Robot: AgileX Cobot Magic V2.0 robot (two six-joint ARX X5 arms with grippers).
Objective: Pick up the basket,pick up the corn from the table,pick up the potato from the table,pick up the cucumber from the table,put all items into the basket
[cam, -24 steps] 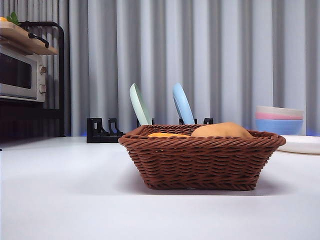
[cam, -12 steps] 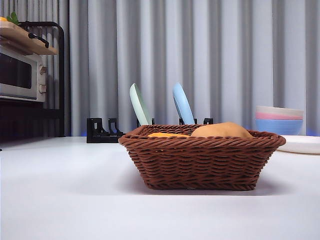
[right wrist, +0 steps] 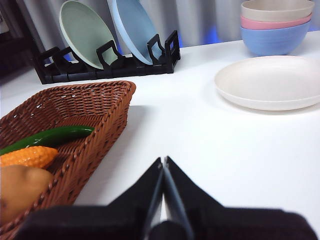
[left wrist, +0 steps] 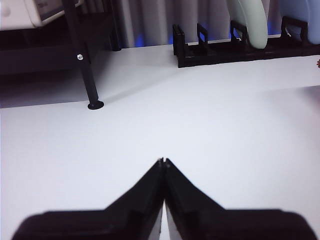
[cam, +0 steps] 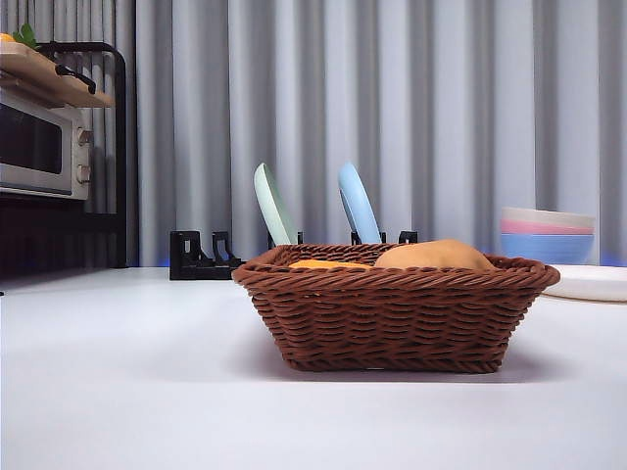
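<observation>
Three vegetables lie in the basket (right wrist: 95, 107) on the table (cam: 118, 392): one cucumber (right wrist: 47, 137), one corn (right wrist: 27, 156), one potato (right wrist: 20, 186). No writing is readable. Left gripper (left wrist: 163, 162) and right gripper (right wrist: 163, 162) both have jaws pressed together, the basket at ten o'clock of the right.

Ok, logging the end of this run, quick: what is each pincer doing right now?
Left pincer: closed, holding nothing, above the bare table.
Right pincer: closed, holding nothing, beside the basket.
</observation>
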